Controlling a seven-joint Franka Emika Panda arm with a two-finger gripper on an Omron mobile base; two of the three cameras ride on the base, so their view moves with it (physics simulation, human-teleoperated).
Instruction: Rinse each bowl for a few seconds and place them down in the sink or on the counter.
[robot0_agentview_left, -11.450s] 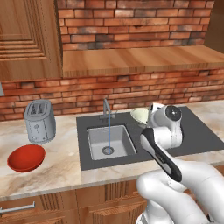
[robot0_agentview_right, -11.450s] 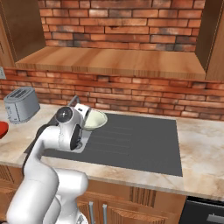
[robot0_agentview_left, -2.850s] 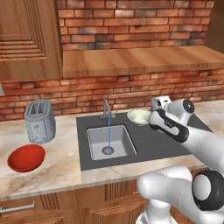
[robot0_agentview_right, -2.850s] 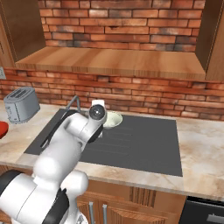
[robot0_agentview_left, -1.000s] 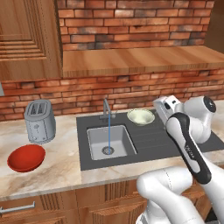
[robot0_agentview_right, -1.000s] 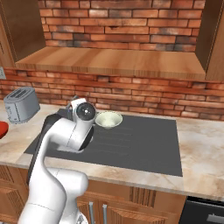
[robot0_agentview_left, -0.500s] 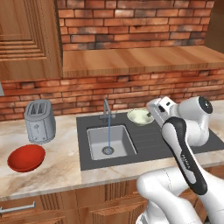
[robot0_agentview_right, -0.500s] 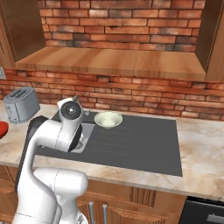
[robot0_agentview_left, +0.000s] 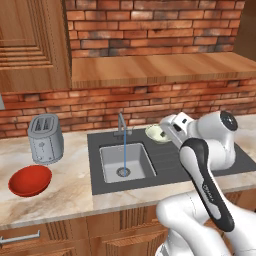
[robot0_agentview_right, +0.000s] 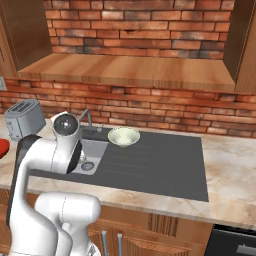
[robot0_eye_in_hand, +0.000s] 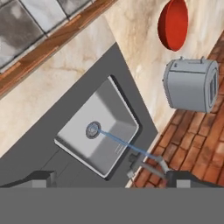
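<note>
The pale cream-green bowl (robot0_agentview_right: 123, 136) stands upright on the ribbed drainboard just right of the basin; in the left base view my hand partly covers this bowl (robot0_agentview_left: 155, 133). The red bowl (robot0_agentview_left: 30, 180) lies on the counter (robot0_agentview_left: 65, 200) far left of the sink (robot0_agentview_left: 125, 162), in front of the toaster. My gripper (robot0_agentview_left: 168, 131) hovers over the drainboard beside the cream bowl, open and holding nothing. The hand view looks down past the gripper (robot0_eye_in_hand: 113, 180) at the basin (robot0_eye_in_hand: 98, 131), with the red bowl (robot0_eye_in_hand: 173, 24) beyond.
Water streams from the slim faucet (robot0_agentview_left: 121, 125) into the drain. A silver toaster (robot0_agentview_left: 46, 137) stands on the counter left of the sink. A wooden shelf (robot0_agentview_left: 150, 67) and a brick wall run behind. The drainboard (robot0_agentview_right: 160, 165) lies right of the bowl.
My hand has drawn back from the cream bowl. The jaws stayed open. The cream bowl moved; the red bowl did not.
</note>
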